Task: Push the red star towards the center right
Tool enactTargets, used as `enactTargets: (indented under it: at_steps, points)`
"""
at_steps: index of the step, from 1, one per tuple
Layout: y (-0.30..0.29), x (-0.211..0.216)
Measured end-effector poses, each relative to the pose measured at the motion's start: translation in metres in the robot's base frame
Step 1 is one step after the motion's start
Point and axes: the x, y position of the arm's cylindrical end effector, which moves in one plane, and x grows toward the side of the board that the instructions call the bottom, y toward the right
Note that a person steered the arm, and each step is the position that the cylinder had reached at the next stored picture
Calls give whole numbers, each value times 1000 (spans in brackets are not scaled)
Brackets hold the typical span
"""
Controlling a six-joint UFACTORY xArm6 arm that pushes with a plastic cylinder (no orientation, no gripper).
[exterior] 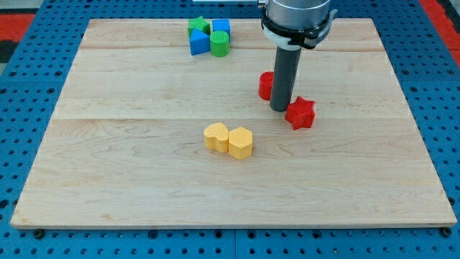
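The red star [301,113] lies right of the board's middle. My tip [279,108] stands on the board just left of the star, touching or nearly touching its left side. A second red block [265,85], its shape partly hidden by the rod, sits just up and left of the tip.
Two yellow blocks [215,136] [241,142] sit side by side near the middle, below and left of the tip. At the view's top, a green star [199,26], a blue cube [221,27], a blue block [198,43] and a green cylinder [220,44] are clustered. The wooden board [108,144] lies on a blue pegboard.
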Motion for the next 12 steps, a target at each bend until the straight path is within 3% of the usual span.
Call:
enactTargets:
  at_steps: [2,3,4,8,10,12]
  points:
    - [-33,20]
    - [-15,43]
    - [21,20]
    - [31,-20]
    - [83,-9]
    - [-6,8]
